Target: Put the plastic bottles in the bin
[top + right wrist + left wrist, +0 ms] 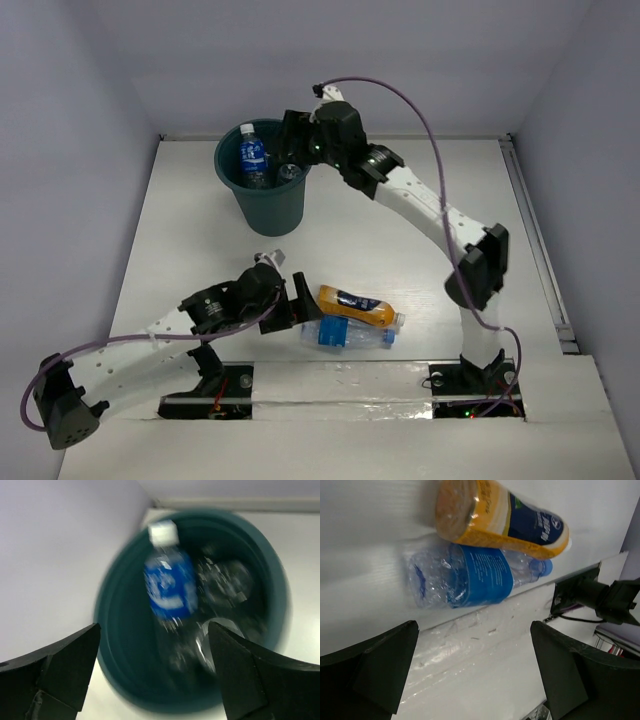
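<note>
The dark teal bin (262, 205) stands at the back of the table. Inside it a clear bottle with a blue label (252, 158) (169, 582) leans upright beside other clear bottles (225, 582). My right gripper (290, 155) (154, 672) hovers open over the bin's right rim, nothing between its fingers. Near the front, an orange bottle with a dark label (358, 306) (500, 517) lies against a crumpled clear bottle with a blue label (345, 335) (470, 575). My left gripper (290, 305) (474, 672) is open just left of that pair, touching neither.
White walls close in the table on the left, back and right. The arm bases and their mounting plates (340, 385) sit along the near edge, close to the two lying bottles. A dark cable and fitting (592, 597) show at the right of the left wrist view.
</note>
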Robot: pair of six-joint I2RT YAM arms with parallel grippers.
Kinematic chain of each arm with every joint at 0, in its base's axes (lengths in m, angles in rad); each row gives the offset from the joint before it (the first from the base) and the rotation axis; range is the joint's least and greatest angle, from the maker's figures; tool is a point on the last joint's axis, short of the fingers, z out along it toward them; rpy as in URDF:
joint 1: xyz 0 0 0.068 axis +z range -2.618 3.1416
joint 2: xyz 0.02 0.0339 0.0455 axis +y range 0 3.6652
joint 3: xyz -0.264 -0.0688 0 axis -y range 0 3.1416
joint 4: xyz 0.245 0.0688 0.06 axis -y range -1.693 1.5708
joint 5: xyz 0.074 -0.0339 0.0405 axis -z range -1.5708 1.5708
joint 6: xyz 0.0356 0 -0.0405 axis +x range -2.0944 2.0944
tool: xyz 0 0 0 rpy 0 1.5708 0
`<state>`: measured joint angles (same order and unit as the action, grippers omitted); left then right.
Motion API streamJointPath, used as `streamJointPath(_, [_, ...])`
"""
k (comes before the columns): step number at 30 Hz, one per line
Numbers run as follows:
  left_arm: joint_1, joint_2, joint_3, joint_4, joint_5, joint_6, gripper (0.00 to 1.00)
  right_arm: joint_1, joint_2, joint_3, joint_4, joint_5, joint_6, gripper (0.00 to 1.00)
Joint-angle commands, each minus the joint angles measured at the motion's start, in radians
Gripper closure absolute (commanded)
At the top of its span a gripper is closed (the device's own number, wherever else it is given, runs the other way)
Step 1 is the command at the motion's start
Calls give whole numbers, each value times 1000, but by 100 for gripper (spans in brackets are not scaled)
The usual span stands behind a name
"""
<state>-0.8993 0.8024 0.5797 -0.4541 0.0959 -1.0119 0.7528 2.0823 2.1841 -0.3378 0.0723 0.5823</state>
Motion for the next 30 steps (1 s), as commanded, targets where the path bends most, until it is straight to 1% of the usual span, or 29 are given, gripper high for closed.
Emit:
streamJointPath(1, [-90,-6,17,3,-18,-95,6,5,-288,-230,-1,26,-163,17])
streamJointPath(2, [-110,-17,5,2,-15,-118,6,5,-356,-313,2,27,-183,54])
streamJointPath(3, [-128,-22,-3,0,-12,-170,5,5,-484,-392,0,21,-200,72])
streamJointPath(4, [-145,-25,-10,0,-9,-195,5,5,-546,-534,-30,3,-226,85])
streamJointPath(5, [-179,-29,-24,-4,-10,-218,5,5,-603,-600,-53,-8,-234,93])
streamJointPath(6, [-191,-29,-29,-9,-13,-258,4,5,-707,-665,-103,-22,-242,94])
streamJointPath(7, [-191,-26,-34,-12,-16,-273,2,5,-753,-728,-133,-55,-251,93])
streamJointPath(8, [-200,-22,-46,-14,-16,-286,1,5,-796,-839,-160,-63,-251,90])
streamJointPath(10, [-201,-17,-61,-9,-15,-324,1,-6,-893,-929,-245,-63,-240,82])
streamJointPath(11, [-201,-12,-82,17,-12,-342,1,-6,-918,-964,-266,-101,-239,72])
streamJointPath(12, [-201,-9,-92,34,-9,-362,1,-6,-932,-1016,-315,-114,-239,67])
streamJointPath(13, [-201,-6,-99,48,-16,-381,1,-6,-953,-1035,-334,-149,-240,60])
streamJointPath(14, [-201,4,-109,63,-24,-417,1,-6,-958,-1050,-346,-173,-246,47])
streamJointPath(15, [-201,9,-112,71,-34,-436,1,-6,-961,-1075,-357,-190,-251,42])
streamJointPath(16, [-201,20,-122,95,-54,-476,1,-6,-958,-1086,-363,-224,-257,31])
streamJointPath(17, [-201,24,-130,116,-58,-500,1,-6,-950,-1092,-366,-250,-268,28])
streamJointPath(19, [-201,38,-144,158,-64,-548,1,-6,-927,-1097,-380,-295,-288,24])
streamJointPath(20, [-213,53,-150,175,-74,-595,1,-6,-907,-1100,-379,-310,-292,18])
streamJointPath(21, [-222,61,-149,178,-85,-617,1,-6,-897,-1104,-376,-321,-303,16])
streamJointPath(22, [-231,70,-149,186,-126,-634,1,-6,-887,-1107,-368,-325,-306,16])
streamJointPath(25, [-265,127,-132,196,-171,-695,1,-6,-866,-1123,-327,-356,-306,11])
streamJointPath(27, [-292,185,-126,193,-192,-731,1,-6,-826,-1132,-317,-350,-308,10])
streamJointPath(29, [-302,230,-138,199,-211,-801,1,-6,-802,-1135,-294,-345,-315,10])
streamJointPath(30, [-328,238,-141,203,-219,-827,1,-6,-786,-1129,-287,-347,-318,10])
